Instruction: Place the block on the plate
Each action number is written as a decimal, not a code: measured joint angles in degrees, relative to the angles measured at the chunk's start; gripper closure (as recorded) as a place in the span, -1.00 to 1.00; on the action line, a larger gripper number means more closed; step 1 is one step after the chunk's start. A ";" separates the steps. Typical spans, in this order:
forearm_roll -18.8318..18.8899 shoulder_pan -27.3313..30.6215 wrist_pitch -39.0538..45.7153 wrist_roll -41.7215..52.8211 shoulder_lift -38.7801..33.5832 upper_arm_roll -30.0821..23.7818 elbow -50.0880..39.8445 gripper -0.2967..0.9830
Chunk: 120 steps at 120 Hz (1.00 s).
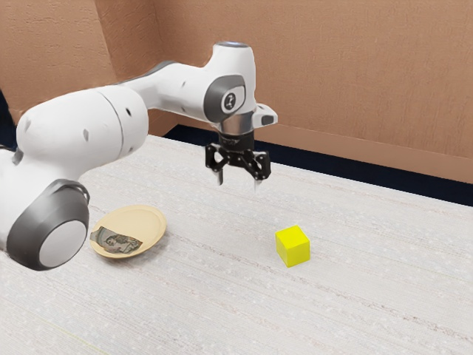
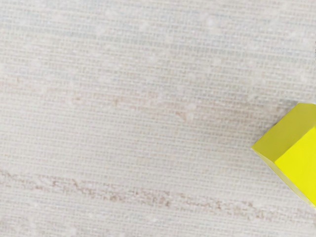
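My gripper [image 1: 238, 183] hangs above the table in the exterior view, its two fingers apart with nothing between them. The yellow block [image 1: 293, 246] rests on the table, lower than the gripper and farther toward the exterior view's right. Part of the same yellow block [image 2: 296, 148] is visible in the wrist view, cut off by the picture's border. Toward the exterior view's left lies a round, pale yellow plate [image 1: 153, 225], with a dark printed picture on part of it. Gripper and block are well apart.
The light, streaked table [image 1: 214, 296] extends beneath the arm. Behind it, a dark strip [image 1: 355, 185] runs along the foot of a brown wall [image 1: 362, 81]. The arm's large white joint housing stands close beside the plate in the exterior view.
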 joint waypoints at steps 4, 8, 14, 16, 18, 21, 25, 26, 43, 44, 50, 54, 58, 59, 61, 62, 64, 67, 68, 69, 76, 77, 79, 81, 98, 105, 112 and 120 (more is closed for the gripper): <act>-1.02 -0.90 0.50 -2.21 1.20 0.79 0.38 -0.54; -1.80 -1.53 1.03 -4.48 2.28 1.22 0.78 -0.54; -3.16 -2.44 1.74 -7.85 4.66 2.57 2.79 -0.54; -3.77 -2.81 1.93 -8.93 5.50 3.24 3.50 -0.54; -4.44 -3.20 2.12 -10.00 6.37 4.02 4.24 -0.54; -5.50 -3.58 2.38 -11.54 7.54 5.01 5.23 -0.54; -7.06 -4.03 2.70 -13.49 9.12 6.31 6.47 -0.54; -7.45 -4.18 2.79 -13.97 9.51 6.67 6.74 -0.54; -11.60 -6.20 5.44 -21.32 13.62 8.71 8.60 -0.54; -11.73 -6.34 5.59 -21.73 13.82 8.73 8.80 -0.54; -12.37 -6.91 6.36 -24.11 15.34 8.63 10.71 -0.54; -12.66 -7.40 6.78 -25.69 16.06 8.59 11.45 -0.54; -12.88 -7.81 7.14 -27.25 16.57 8.49 11.87 -0.54; -12.93 -7.88 7.22 -27.63 16.66 8.45 11.96 -0.54; -13.01 -7.98 7.37 -28.37 16.81 8.35 12.08 -0.54; -13.04 -8.03 7.45 -28.74 16.87 8.29 12.12 -0.54; -13.09 -8.09 7.58 -29.45 16.96 8.22 12.19 -0.54; -13.15 -8.16 7.76 -30.49 17.05 8.07 12.23 -0.54; -13.16 -8.17 7.82 -30.83 17.08 8.01 12.21 -0.54; -13.17 -8.18 7.87 -31.16 17.09 7.91 12.17 -0.54; -13.17 -8.16 8.06 -33.36 17.09 7.41 11.75 -0.54; -13.17 -8.13 8.07 -33.66 17.08 7.30 11.68 -0.54; -13.17 -8.10 8.08 -34.24 17.07 7.10 11.55 -0.54; -13.16 -8.07 8.10 -34.82 17.06 6.92 11.43 -0.54; -12.91 -8.08 8.38 -39.38 16.52 5.09 8.98 -0.54; -12.78 -8.08 8.61 -40.97 16.41 4.62 8.44 -0.54; -12.39 -8.10 9.39 -42.41 16.23 4.05 7.45 -0.54; -11.62 -8.09 10.90 -43.89 15.90 3.24 5.62 -0.54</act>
